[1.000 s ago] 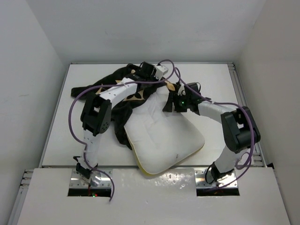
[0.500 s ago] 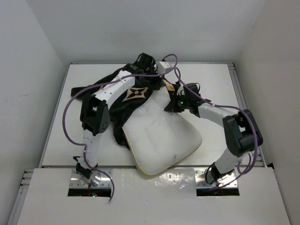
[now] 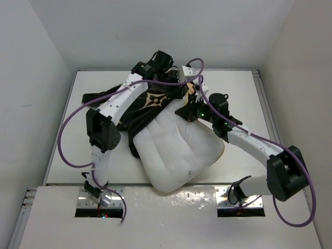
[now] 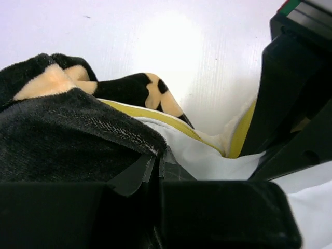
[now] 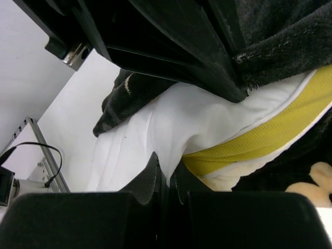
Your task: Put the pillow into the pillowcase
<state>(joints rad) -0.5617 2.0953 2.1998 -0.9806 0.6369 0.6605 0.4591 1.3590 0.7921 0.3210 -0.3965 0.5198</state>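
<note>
The white quilted pillow (image 3: pixel 176 150) lies mid-table, its far end tucked under the black pillowcase (image 3: pixel 148 101) with tan motifs. My left gripper (image 3: pixel 188 92) reaches over from the back and is shut on the pillowcase's fuzzy hem (image 4: pixel 129 137), held raised above the pillow's yellow piping (image 4: pixel 155 120). My right gripper (image 3: pixel 184 111) sits just beneath it, shut on a pinch of the pillow's white cover (image 5: pixel 171 140) beside the yellow piping (image 5: pixel 259 142). The two grippers nearly touch at the case's mouth. The part of the pillow inside the case is hidden.
The white table (image 3: pixel 238 88) has raised rails at its right and left edges and white walls all round. Purple cables (image 3: pixel 72 140) loop off both arms. The rest of the pillowcase trails toward the back left corner (image 3: pixel 96 97).
Both grippers have shut, the left on the pillowcase hem and the right on the pillow. The right arm has stretched forward, the pillow has stayed roughly in place, and the hem is lifted higher.
</note>
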